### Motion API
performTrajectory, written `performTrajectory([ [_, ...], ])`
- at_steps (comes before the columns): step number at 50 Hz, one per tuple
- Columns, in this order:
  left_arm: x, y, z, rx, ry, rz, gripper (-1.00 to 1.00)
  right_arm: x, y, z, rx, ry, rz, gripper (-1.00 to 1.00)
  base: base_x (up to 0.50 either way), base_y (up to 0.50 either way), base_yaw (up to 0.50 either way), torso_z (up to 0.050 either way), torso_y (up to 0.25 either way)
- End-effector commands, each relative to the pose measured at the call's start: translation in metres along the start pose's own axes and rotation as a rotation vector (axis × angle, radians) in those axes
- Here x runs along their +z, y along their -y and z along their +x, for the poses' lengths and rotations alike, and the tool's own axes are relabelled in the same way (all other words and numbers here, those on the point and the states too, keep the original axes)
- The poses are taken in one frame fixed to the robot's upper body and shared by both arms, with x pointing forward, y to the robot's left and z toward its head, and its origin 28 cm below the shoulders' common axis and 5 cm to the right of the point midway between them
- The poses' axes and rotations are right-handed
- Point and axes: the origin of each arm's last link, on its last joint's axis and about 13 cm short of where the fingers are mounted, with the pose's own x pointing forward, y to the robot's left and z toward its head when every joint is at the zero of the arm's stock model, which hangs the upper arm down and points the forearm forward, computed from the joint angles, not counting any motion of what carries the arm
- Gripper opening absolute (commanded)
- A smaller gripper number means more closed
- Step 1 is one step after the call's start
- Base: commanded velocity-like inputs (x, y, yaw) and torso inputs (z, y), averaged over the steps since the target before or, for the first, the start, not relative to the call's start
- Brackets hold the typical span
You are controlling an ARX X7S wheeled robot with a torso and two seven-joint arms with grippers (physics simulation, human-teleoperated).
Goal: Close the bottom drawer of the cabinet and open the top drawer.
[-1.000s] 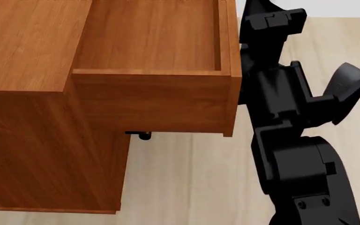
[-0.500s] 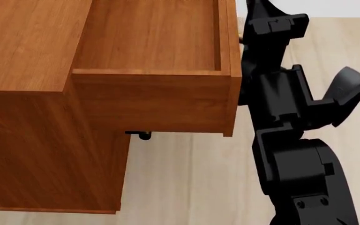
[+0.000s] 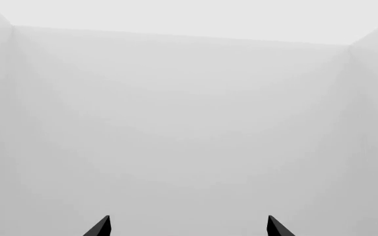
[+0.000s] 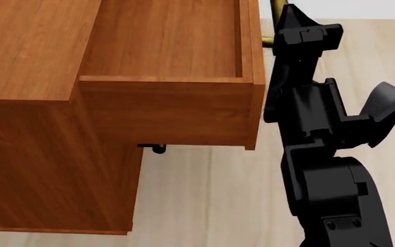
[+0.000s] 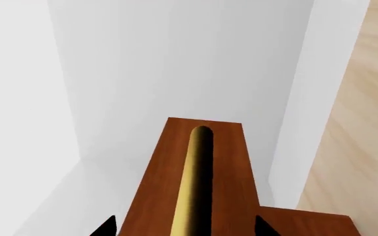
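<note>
The reddish-brown cabinet [image 4: 26,51] fills the left of the head view. Its top drawer [image 4: 170,46] is pulled far out and its inside is bare. The drawer's brass bar handle [image 4: 267,41] shows at the front face, beside my right gripper [image 4: 281,11]. In the right wrist view the handle [image 5: 192,187] runs between my right gripper's [image 5: 185,230] spread fingertips, which do not touch it. My left gripper [image 3: 187,228] is open and faces only white walls. The bottom drawer is hidden under the open top drawer.
A pale wood floor [image 4: 204,200] lies in front of the cabinet. My black right arm [image 4: 328,175] stands close to the drawer's front face. A small dark knob-like part [image 4: 155,148] shows under the open drawer. White walls [image 5: 175,59] stand behind.
My right arm has shifted slightly away from the drawer front, so the brass handle now shows in the head view. The top drawer has not moved.
</note>
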Motion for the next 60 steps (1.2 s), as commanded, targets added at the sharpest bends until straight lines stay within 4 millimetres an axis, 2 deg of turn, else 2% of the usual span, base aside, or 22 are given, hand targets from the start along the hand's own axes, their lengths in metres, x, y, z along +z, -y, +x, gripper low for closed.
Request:
performTrajectory([
  [1,0.000,0.000,0.000,0.000,0.000,-0.002,1.00,0.005,-0.005,-0.001,0.010,0.025,-0.007,1.00,0.00,0.00,0.00,0.000,0.000],
  [28,0.001,0.003,0.000,-0.008,0.004,-0.009,1.00,0.026,-0.012,-0.017,0.028,0.127,-0.045,1.00,0.00,0.00,0.00,0.000,0.000],
  [33,0.001,0.003,0.000,-0.008,0.005,-0.010,1.00,0.032,-0.020,-0.016,0.030,0.145,-0.079,1.00,0.00,0.00,0.00,0.000,0.000],
  [38,0.002,0.003,0.001,-0.007,0.006,-0.011,1.00,0.033,-0.028,-0.017,0.023,0.153,-0.163,1.00,0.00,0.00,0.00,0.000,0.000],
  [50,0.000,0.002,0.000,-0.006,0.003,-0.017,1.00,0.039,-0.049,-0.015,-0.038,0.153,-0.513,1.00,0.00,0.00,0.00,0.000,0.000],
  [60,-0.002,0.003,0.001,-0.008,0.001,-0.024,1.00,0.044,-0.064,-0.018,-0.079,0.184,-0.710,1.00,0.00,0.00,0.00,0.000,0.000],
])
